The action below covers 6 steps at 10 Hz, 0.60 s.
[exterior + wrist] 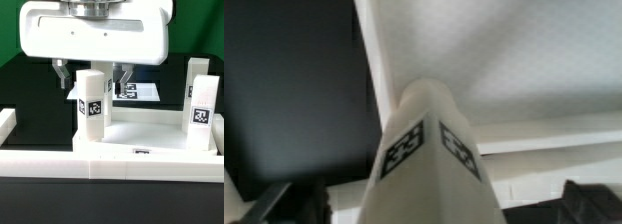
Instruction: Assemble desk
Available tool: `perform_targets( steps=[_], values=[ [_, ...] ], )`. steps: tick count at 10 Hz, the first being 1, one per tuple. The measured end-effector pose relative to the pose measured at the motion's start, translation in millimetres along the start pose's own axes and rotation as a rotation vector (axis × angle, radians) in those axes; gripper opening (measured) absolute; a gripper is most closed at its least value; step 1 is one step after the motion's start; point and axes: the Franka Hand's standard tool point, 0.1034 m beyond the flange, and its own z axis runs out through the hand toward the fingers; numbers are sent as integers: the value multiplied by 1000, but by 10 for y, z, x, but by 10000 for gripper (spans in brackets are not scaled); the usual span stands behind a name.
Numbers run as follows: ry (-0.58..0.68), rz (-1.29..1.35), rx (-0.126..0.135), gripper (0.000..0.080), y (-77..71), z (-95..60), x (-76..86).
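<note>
The white desk top point(150, 135) lies flat on the table, and its pale surface shows in the wrist view point(526, 60). A white square leg point(93, 108) with a tag stands upright on its corner at the exterior view's left. It shows as the tagged post in the wrist view point(429, 150). A second leg point(200, 100) stands upright at the exterior view's right. My gripper point(94, 78) hangs over the first leg, open. Its dark fingers point(269, 200) straddle the leg's top with gaps on both sides, and the gripper shows in the wrist view point(429, 205).
A long white border rail point(110, 160) runs along the front and turns back at the exterior view's left point(6, 125). The marker board point(143, 92) lies flat behind the desk top. The table is black point(287, 90).
</note>
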Motion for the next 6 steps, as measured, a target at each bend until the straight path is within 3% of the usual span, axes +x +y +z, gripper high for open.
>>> perform_targets(
  steps=[6],
  values=[
    [-10,-368,-39,649,18,-3,-1]
  ],
)
